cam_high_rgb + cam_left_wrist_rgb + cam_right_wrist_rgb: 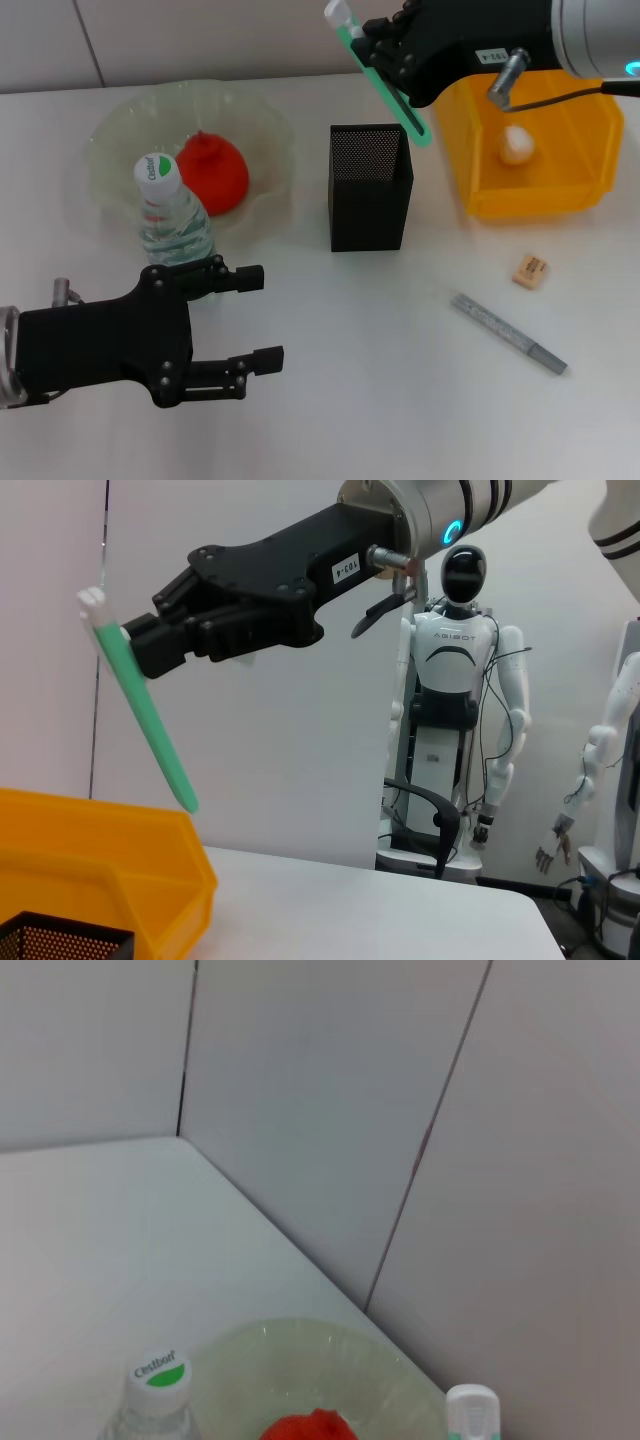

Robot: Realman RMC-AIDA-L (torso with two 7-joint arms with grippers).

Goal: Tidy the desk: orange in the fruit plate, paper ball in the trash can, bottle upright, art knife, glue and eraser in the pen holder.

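My right gripper (pixel 368 45) is shut on a long green glue stick (pixel 392 92) with a white cap, held tilted over the black mesh pen holder (pixel 370 190). The stick's lower tip hangs just above the holder's far right rim. The left wrist view shows the same gripper (pixel 138 645), stick (pixel 150 730) and holder (pixel 60 940). An orange (pixel 212 172) lies in the translucent fruit plate (pixel 110 140). The bottle (pixel 170 210) stands upright beside it. My left gripper (pixel 262 318) is open, low at the front left near the bottle. The eraser (pixel 530 271) and grey art knife (pixel 508 333) lie on the table. A paper ball (pixel 517 145) sits in the yellow trash can (pixel 480 190).
The yellow trash can (pixel 100 870) stands right next to the pen holder on its right. The wall runs close behind the plate (pixel 350 1360), the bottle (pixel 155 1380) and the orange (pixel 305 1427). Humanoid robots (pixel 455 680) stand beyond the table's far edge in the left wrist view.
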